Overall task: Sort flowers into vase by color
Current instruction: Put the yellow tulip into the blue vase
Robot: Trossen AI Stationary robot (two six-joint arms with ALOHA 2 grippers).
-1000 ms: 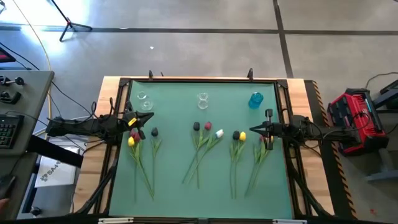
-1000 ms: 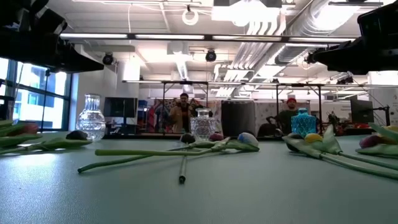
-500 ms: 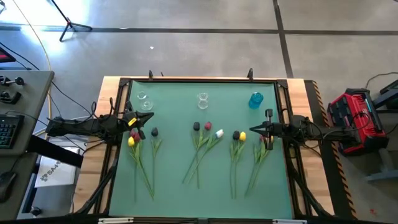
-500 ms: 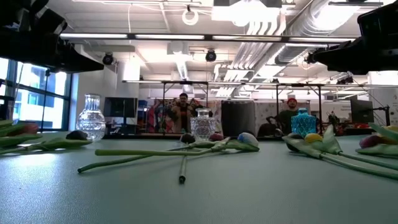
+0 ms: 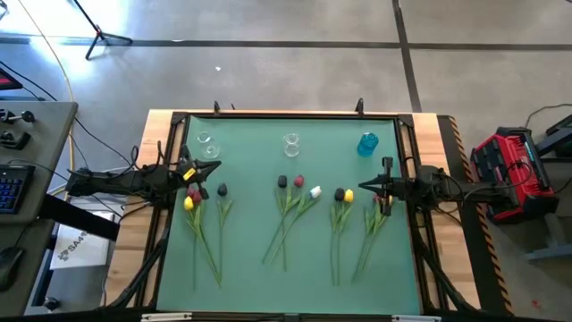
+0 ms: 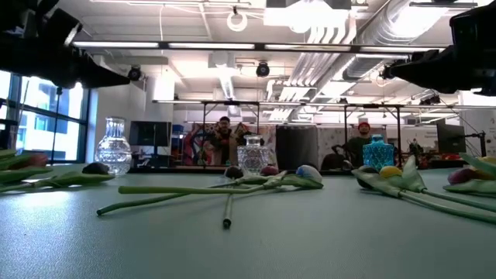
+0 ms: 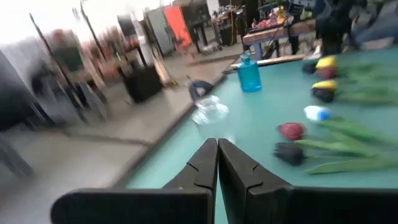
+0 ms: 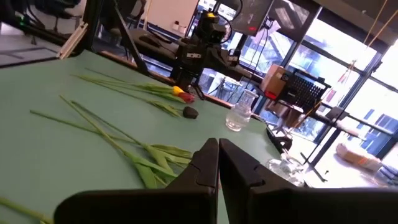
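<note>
- Comparing this moment with a second ago, almost nothing is shifting on the table: both arms are staying where they were, and every tulip is lying in the same spot.
- Sitting at the left edge of the mat, the left gripper (image 5: 198, 173) is showing its fingers pressed together in its own wrist view, holding nothing; that view is smeared, so the wrist may be starting to swing.
- Waiting at the right edge, the right gripper (image 5: 365, 186) is likewise closed on empty air, fingers (image 8: 208, 163) touching.
- Lying flat on the green mat (image 5: 295, 268), heads toward the vases, the flowers are forming four loose bunches: a yellow tulip (image 5: 189, 203) and a dark one (image 5: 222, 190) by the left gripper, a black, a dark red (image 5: 298, 181) and a white (image 5: 315, 191) head mid-table, then a black and a yellow head (image 5: 349, 195) just beside the right gripper, and a red one under it.
- Standing in a row along the far edge are two clear glass vases (image 5: 205, 143) (image 5: 291, 143) and a blue vase (image 5: 367, 144), none holding a stem as far as I can see, so the sorting is looking not yet begun.
- Judging the room, the near half of the mat is holding only stem ends, and the strip between heads and vases is giving space to lift and tip a stem.
- Crossing stems in the middle bunch are looking likely to drag a neighbour, and the vases are sitting close to the raised frame at the far edge.
</note>
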